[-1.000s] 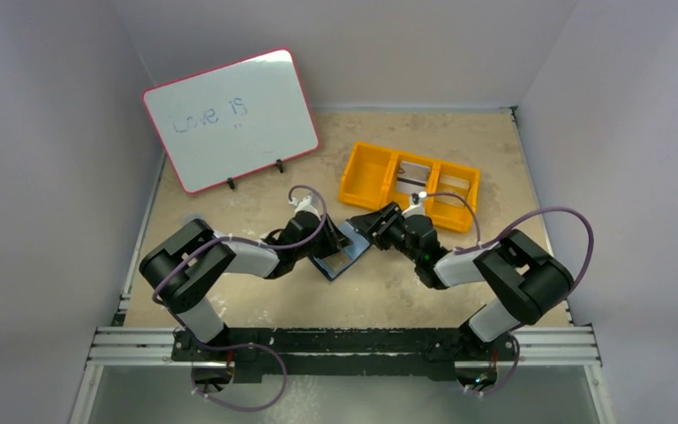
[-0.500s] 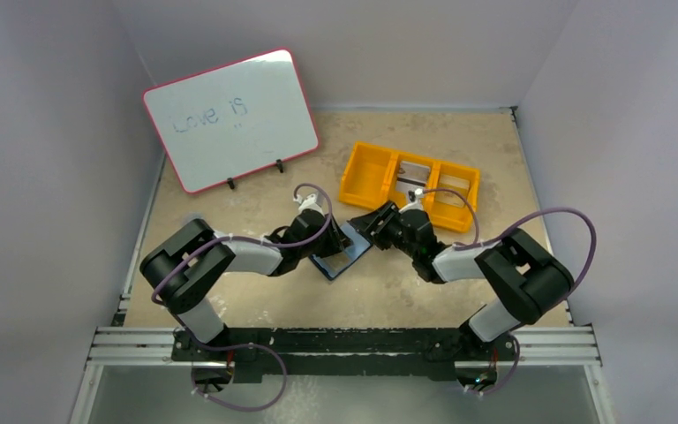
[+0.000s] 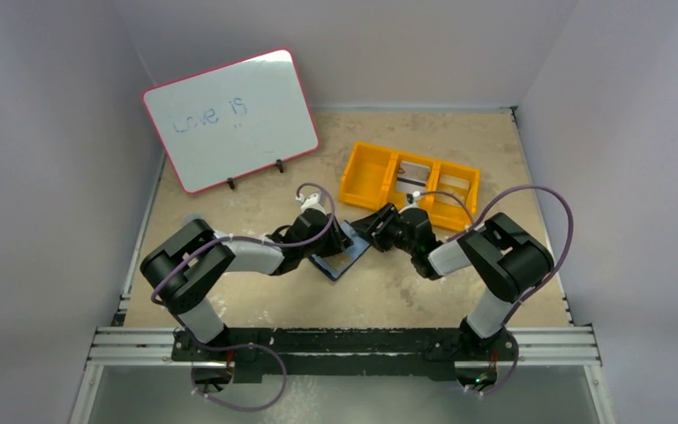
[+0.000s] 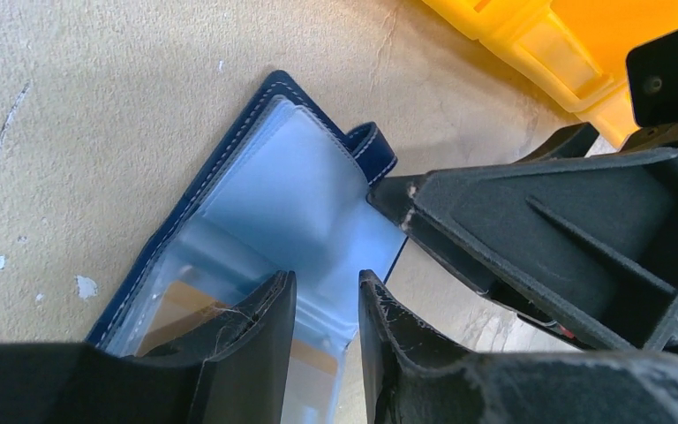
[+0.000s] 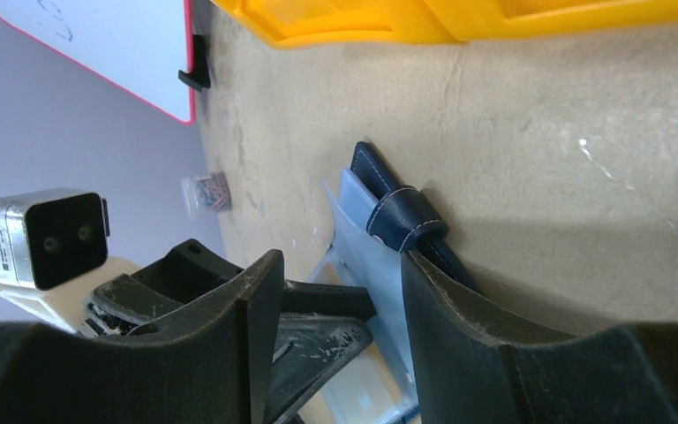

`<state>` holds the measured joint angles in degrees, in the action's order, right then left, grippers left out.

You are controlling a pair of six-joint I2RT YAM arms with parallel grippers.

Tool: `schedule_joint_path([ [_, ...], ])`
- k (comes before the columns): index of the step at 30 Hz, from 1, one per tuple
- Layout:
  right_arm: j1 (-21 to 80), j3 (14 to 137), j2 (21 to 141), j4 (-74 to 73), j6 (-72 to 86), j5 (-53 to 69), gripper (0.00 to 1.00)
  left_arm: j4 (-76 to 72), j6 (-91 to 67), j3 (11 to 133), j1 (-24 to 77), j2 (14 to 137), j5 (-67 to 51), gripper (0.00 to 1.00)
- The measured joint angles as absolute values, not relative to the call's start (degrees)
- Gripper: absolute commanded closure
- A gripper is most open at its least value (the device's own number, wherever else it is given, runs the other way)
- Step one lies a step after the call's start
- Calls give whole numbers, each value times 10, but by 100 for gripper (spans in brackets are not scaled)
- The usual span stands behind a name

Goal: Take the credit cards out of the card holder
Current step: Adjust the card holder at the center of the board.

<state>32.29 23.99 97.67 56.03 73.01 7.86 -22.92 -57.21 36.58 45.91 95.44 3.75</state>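
Observation:
The card holder (image 3: 342,261) lies open on the table between both arms, navy with pale see-through pockets (image 4: 291,190) and its snap tab (image 5: 397,221) at the far edge. A tan card (image 4: 185,309) shows through one pocket. My left gripper (image 4: 322,283) is open by a narrow gap, its tips down on the clear pocket. My right gripper (image 5: 335,265) is open wider at the holder's tab edge, with a clear pocket sheet and the left fingers (image 5: 318,309) between its jaws. Two whitish cards (image 3: 415,172) lie in the orange tray.
The orange three-compartment tray (image 3: 368,177) stands just behind the right gripper, its left compartment bare. A red-framed whiteboard (image 3: 229,119) leans at the back left. Walls close in on both sides of the table.
The right arm's elbow has swung inward to the left, and its gripper has shifted slightly at the holder's edge. The left gripper and the holder have barely moved.

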Motion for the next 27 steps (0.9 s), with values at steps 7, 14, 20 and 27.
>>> schedule_joint_path([
  [7,322,251,953,526,730,48,45,-213,-562,375,459,955,39,68],
  [14,322,255,927,487,729,21,46,-204,-558,381,460,956,39,68],
  [20,322,273,973,492,722,39,46,-201,-551,384,462,957,39,68],
  [27,322,281,1005,546,723,69,43,-201,-547,385,463,958,39,68],
])
